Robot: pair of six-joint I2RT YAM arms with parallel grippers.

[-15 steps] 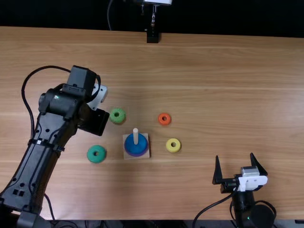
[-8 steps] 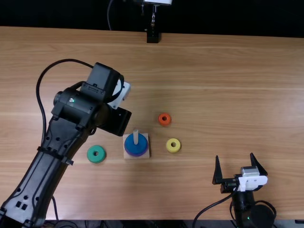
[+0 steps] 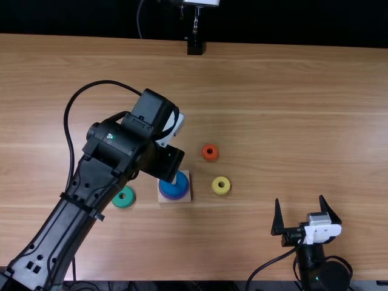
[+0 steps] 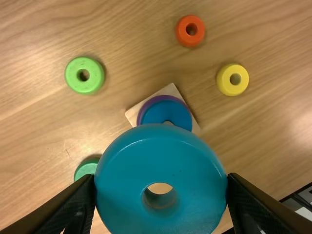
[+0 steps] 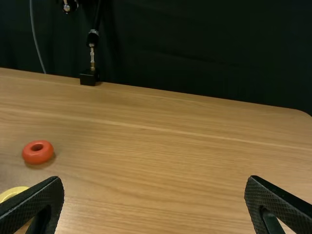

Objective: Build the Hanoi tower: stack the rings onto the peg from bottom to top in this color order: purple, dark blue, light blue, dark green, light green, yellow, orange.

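Two rings (image 3: 129, 201) lie left of the stack (image 3: 174, 190), two right.

Black arms (image 3: 71, 212) carry cables (image 3: 65, 124), white brackets (image 3: 175, 128) and, apparently, screw holes (image 3: 37, 269).

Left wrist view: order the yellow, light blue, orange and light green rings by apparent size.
1. Light blue ring, clearly largest, being close to the camera
2. Light green ring
3. Orange ring and yellow ring look about alike; not ranked
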